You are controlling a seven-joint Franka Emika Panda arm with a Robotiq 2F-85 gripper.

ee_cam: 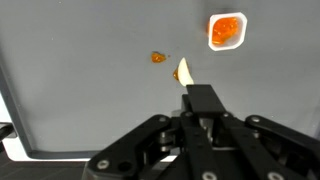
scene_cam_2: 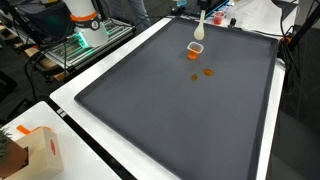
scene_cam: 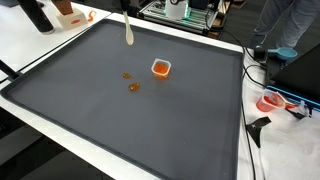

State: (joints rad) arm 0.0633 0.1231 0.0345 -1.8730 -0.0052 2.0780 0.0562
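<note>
Cream spoon [scene_cam: 129,30] hangs upright; bowl end downward.

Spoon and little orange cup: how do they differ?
The spoon is pale and long; the cup is small and squarish, white-rimmed with orange inside. The spoon hangs in the air, clamped in the gripper; the cup stands on the mat. Both are close to the orange bits.
</note>
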